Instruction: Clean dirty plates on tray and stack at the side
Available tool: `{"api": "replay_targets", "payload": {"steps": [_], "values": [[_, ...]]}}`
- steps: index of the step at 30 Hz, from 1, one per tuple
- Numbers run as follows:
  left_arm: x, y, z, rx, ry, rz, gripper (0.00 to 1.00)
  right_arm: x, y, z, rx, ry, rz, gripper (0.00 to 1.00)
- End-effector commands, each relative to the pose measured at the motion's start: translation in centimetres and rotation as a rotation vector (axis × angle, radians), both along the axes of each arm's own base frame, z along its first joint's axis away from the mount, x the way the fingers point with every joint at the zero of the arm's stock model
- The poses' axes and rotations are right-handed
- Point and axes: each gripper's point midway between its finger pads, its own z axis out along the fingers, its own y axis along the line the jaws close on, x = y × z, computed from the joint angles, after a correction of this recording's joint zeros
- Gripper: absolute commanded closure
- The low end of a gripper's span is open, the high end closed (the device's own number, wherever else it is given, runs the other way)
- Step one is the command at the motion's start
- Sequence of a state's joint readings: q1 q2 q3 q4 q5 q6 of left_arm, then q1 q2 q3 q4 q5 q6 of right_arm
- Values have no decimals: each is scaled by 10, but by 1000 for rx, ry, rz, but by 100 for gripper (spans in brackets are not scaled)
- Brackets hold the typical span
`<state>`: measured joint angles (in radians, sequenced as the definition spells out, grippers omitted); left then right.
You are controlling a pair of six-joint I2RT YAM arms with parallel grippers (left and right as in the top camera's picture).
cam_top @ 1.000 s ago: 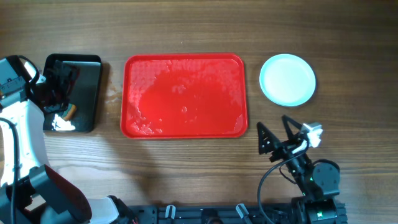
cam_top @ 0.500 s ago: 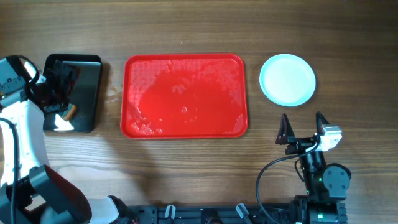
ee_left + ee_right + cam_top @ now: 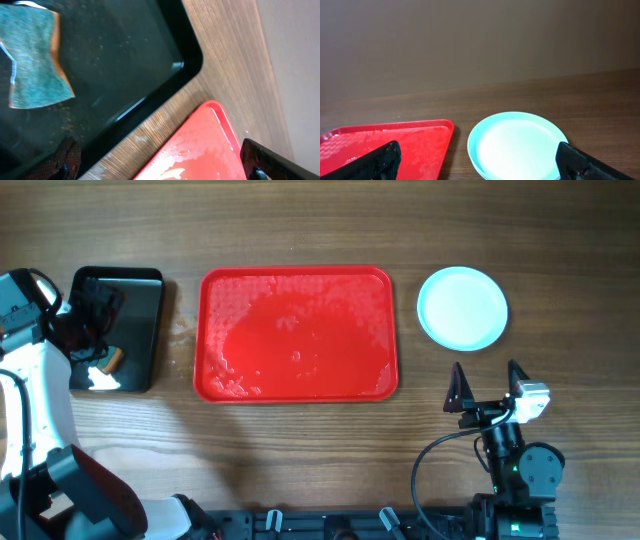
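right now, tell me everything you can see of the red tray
The red tray is a glossy plastic-looking rectangle with rounded corners and a raised rim, lying flat on the wooden table. Its surface looks wet and holds nothing. It sits between the black tray and the plates, touching neither.

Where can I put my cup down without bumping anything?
The red tray is bare inside. The wood along its near edge is free too. Crowded: the black tray under the left arm, and below the plates, by the right fingers.
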<state>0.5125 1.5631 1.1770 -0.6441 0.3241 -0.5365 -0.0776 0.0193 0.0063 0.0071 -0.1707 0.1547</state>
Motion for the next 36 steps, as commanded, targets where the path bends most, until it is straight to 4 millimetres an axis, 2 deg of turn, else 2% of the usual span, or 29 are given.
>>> {"api": "replay_targets", "payload": {"steps": [1,3,4,6,8,9,11,13,14,15,20,25,28,30,36], "values": [[-4,9,3,57,11,25,0,-1,-5,4,-18,-18,-26,0],[-10,14,11,97,14,48,0,-1,-5,3,-18,-17,-26,0],[-23,14,14,113,50,65,0,-1,-5,4,-18,-18,-26,0],[-34,11,23,145,36,77,0,-1,-5,4,-18,-18,-26,0],[-27,-4,33,193,-61,29,0,-1,-5,4,-18,-18,-26,0],[-16,-28,43,280,-172,-83,0,-1,-5,4,-18,-18,-26,0],[-10,-69,57,401,-336,-245,0,-1,-5,4,-18,-18,-26,0],[-18,-118,71,521,-556,-394,0,-1,-5,4,-18,-18,-26,0],[-29,-132,71,557,-639,-425,0,-1,-5,4,-18,-18,-26,0],[-38,-138,67,573,-683,-434,0,-1,-5,4,-18,-18,-26,0],[-82,-143,26,605,-768,-413,0,-1,-5,4,-18,-18,-26,0],[-102,-150,14,624,-847,-411,0,-1,-5,4,-18,-18,-26,0],[-109,-147,11,646,-828,-395,0,-1,-5,4,-18,-18,-26,0],[-116,-145,-5,653,-761,-416,0,-1,-5,4,-18,-18,-26,0],[-118,-144,5,663,-801,-393,0,-1,-5,4,-18,-18,-26,0]]}}
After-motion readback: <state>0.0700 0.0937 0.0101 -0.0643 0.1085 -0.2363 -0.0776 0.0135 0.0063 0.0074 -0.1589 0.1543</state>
